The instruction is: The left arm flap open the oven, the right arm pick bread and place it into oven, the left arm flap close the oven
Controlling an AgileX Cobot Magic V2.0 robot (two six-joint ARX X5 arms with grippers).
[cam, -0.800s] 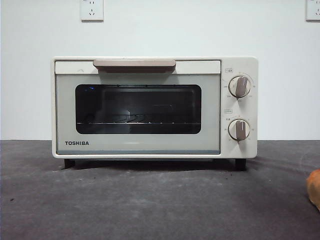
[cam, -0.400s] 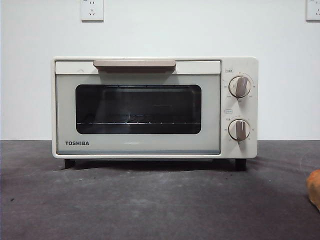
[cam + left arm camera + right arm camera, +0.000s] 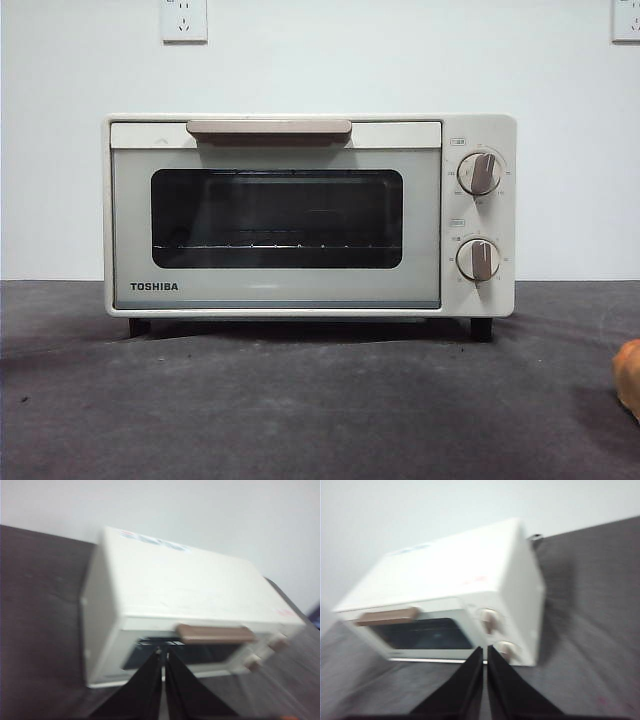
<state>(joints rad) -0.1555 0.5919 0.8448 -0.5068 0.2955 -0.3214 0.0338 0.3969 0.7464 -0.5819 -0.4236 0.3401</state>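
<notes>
the counter (image 3: 300,400) is a dark grey surface set against a white wall (image 3: 400,60), which carries two sockets (image 3: 184,20) high up, one at the left and one cut by the right edge of the front view. the oven (image 3: 310,215) stands upright on the counter near the wall, on black feet (image 3: 139,326), with its front facing the front camera. its door (image 3: 275,228) is fully shut; the dark glass window shows a wire rack (image 3: 275,245) inside, and the brand lettering sits at the lower left of the door. the bar handle (image 3: 268,128) runs along the top of the door, and two knobs (image 3: 480,173) sit one above the other on the panel to the right of the door. the bread (image 3: 628,375) lies on the counter well apart from the oven, at the right edge of the front view, only partly in frame. the left gripper (image 3: 162,652) is raised above the counter in front of the oven, apart from the door and handle, its fingers (image 3: 150,680) closed together with nothing between them. the right gripper (image 3: 484,650) is likewise raised in front of the oven on the knob side, touching nothing, its fingers (image 3: 465,685) closed and empty. both wrist views are blurred.
</notes>
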